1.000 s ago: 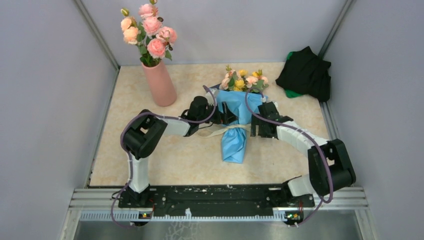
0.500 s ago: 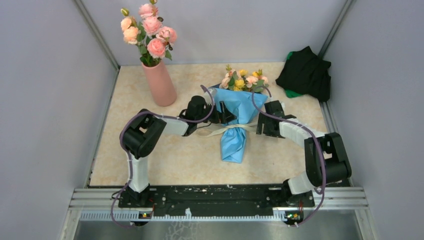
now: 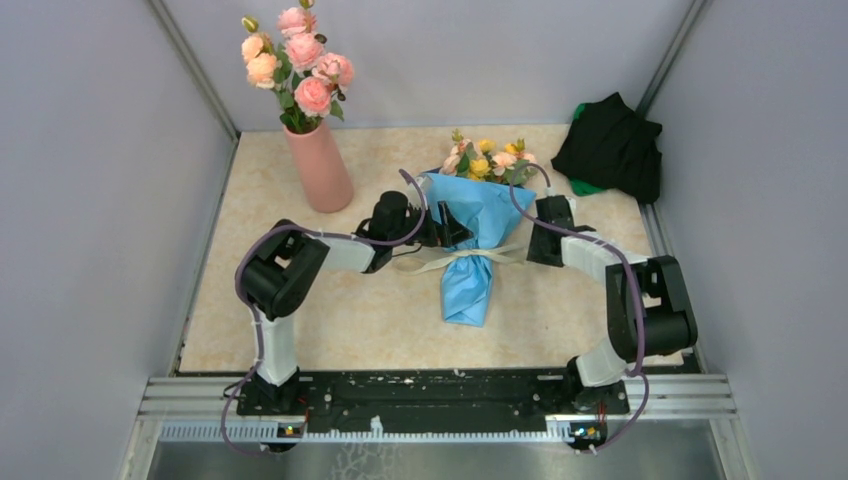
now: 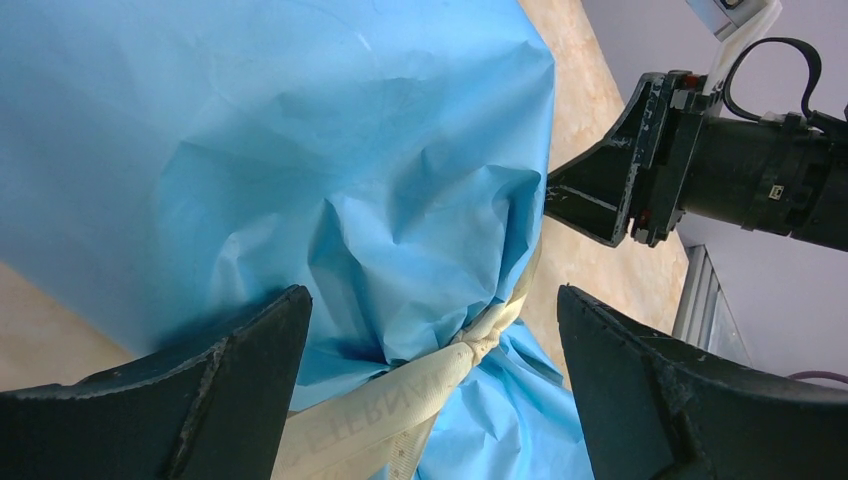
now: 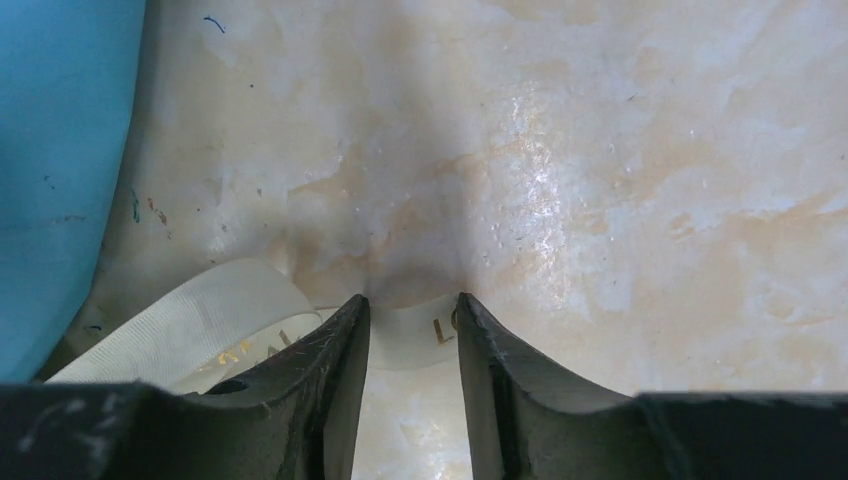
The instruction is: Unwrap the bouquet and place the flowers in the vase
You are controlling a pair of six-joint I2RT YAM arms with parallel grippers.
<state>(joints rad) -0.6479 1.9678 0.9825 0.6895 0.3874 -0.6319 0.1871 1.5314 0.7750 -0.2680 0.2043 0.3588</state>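
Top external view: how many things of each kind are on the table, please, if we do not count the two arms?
Vase: 1
Bunch of pink roses: 1
Wrapped bouquet: 1
Black cloth heap: 1
Total: 4

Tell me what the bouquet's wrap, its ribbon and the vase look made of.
Wrap: thin blue paper or tissue, matte, sharp creases. Ribbon: cream woven fabric, fine ribs, faint gold lettering. Vase: likely ceramic, matte pink, no glare; plastic not ruled out.

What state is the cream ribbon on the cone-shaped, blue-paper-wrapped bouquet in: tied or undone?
Tied. The cream ribbon cinches the blue paper bouquet at its narrow neck, the knot intact, with its tails trailing out to both sides.
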